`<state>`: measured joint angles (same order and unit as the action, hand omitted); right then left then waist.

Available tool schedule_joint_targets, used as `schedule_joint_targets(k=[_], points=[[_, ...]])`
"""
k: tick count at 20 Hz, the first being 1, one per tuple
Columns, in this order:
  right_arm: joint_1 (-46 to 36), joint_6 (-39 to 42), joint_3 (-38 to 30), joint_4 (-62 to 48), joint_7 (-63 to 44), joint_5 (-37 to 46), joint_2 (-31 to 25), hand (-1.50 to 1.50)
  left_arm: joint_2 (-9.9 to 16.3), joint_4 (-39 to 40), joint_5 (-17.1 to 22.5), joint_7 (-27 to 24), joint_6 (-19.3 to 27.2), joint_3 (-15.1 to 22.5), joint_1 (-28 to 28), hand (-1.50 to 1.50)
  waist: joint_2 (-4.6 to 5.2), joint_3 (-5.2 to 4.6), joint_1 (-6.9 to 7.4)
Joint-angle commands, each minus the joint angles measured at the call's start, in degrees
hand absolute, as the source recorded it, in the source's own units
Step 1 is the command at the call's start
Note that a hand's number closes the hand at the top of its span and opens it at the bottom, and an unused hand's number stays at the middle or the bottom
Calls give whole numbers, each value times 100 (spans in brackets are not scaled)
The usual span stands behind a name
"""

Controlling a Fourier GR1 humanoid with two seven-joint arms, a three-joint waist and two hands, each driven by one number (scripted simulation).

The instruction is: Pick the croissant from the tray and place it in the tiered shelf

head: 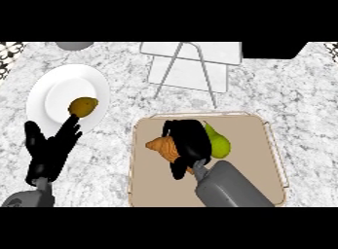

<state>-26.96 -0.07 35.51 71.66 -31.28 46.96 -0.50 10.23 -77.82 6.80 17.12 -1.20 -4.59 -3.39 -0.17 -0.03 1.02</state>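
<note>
Marble-grey counter (286, 92) carries a tan tray (254, 146), a white plate (56, 87) and a white tiered shelf (193, 63) at the back. On the tray, the right hand (189, 141) curls round the orange-brown croissant (164, 147), which sits just beside a green pear (218, 143). The left hand (49, 148) rests open at the lower left, fingers up, its tips near the plate's rim. A brown potato-like lump (83, 106) lies on the plate.
</note>
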Motion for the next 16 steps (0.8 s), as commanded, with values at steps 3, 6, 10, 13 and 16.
schedule_joint_targets(k=[3, 6, 10, 13, 16], points=[[-843, -1196, 555, 391, -2053, -1372, 49, 150, -161, 169, -83, -23, 16, 154, -148, 0, 51, 3, 258], [-1679, -1734, 1095, 732, -3049, -1055, 49, 150, 64, 159, 80, 63, -167, -32, -176, 0, 13, -4, 215], [-2779, -1727, 914, 1074, -4103, -648, 49, 150, -130, 156, -167, 18, 112, 125, -75, 0, -24, -6, 86], [-3390, -1578, 691, 1280, -4756, -290, 48, 150, -114, 24, -141, 31, 103, 108, 80, 0, -69, -10, 68], [-3912, -1045, 259, 1336, -5084, -330, 47, 150, -44, 53, -109, -9, 54, 37, 71, 0, -60, -10, -2]])
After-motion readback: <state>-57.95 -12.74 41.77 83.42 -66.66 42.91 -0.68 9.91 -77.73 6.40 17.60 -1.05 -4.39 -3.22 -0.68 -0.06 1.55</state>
